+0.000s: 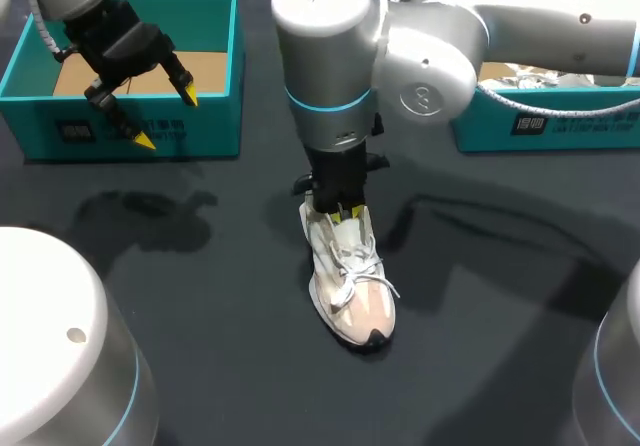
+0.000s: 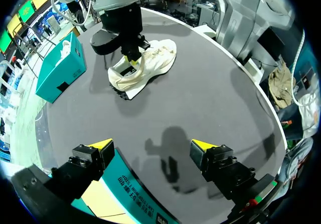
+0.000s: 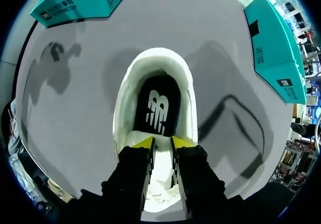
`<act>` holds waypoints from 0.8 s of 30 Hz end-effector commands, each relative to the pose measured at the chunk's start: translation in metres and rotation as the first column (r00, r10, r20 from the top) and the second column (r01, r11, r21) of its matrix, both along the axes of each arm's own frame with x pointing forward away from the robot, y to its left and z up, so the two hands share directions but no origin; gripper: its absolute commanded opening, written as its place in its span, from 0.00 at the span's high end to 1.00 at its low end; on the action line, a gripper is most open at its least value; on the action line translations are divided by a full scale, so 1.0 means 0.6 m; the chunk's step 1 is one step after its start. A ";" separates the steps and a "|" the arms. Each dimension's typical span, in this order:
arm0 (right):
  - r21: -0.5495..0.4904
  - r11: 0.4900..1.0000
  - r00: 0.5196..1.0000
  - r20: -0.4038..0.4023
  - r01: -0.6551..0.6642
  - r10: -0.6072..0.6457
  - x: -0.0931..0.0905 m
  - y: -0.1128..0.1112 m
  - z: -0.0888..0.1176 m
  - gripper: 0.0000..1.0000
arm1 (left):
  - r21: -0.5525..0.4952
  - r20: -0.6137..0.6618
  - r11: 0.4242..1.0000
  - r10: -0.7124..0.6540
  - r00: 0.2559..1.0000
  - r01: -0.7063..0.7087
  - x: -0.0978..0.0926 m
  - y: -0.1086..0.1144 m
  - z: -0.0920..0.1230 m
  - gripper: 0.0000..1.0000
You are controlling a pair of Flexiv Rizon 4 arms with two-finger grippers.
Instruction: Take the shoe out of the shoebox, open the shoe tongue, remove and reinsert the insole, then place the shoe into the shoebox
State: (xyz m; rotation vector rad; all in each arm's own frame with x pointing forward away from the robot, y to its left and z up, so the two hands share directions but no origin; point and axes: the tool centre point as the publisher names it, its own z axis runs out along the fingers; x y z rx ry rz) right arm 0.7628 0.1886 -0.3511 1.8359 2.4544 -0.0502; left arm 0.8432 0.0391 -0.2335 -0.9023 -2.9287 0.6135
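Your right end effector (image 3: 164, 143) looks clenched on the white tongue (image 3: 163, 163) of the white mesh lace-up sneaker (image 1: 350, 286), upright on the dark bench (image 1: 200, 286), outside the teal cardboard shoebox (image 1: 200, 126). Left end effector (image 1: 167, 119) hangs released over that box. Nothing pins the sneaker, so a hard pull could tip or drag it, or the tongue could slip free.

The surface (image 1: 200, 296) is dark, matte and round-edged, with soft shadows lying across it near the middle and towards the left. Over at the far right stands a second teal box (image 1: 560, 131), open at the top, a dark label on its near wall. Something white (image 1: 540, 78) sits inside it; what exactly, I cannot tell. From the left wrist view the same box (image 2: 60, 73) stands near the surface's edge.
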 end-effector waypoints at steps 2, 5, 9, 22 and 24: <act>-0.029 0.999 0.999 0.027 -0.046 0.047 -0.002 -0.007 0.047 0.79 | 0.002 0.001 1.000 -0.001 1.000 0.001 -0.001 0.001 0.001 0.00; -0.053 0.985 0.986 0.040 -0.163 0.165 -0.001 -0.007 0.079 0.75 | 0.002 0.001 1.000 -0.001 1.000 0.001 -0.001 0.001 0.001 0.00; -0.071 0.903 0.904 0.035 -0.424 0.427 0.006 -0.003 0.109 0.60 | 0.002 0.001 1.000 -0.001 1.000 0.001 -0.001 0.001 0.001 0.00; -0.021 0.257 0.249 0.174 -0.966 0.953 0.023 0.024 0.149 0.00 | 0.002 0.001 1.000 -0.001 1.000 0.001 -0.001 0.001 0.001 0.00; -0.021 0.257 0.249 0.174 -0.966 0.953 0.023 0.024 0.149 0.00 | 0.002 0.001 1.000 -0.001 1.000 0.001 -0.001 0.001 0.001 0.00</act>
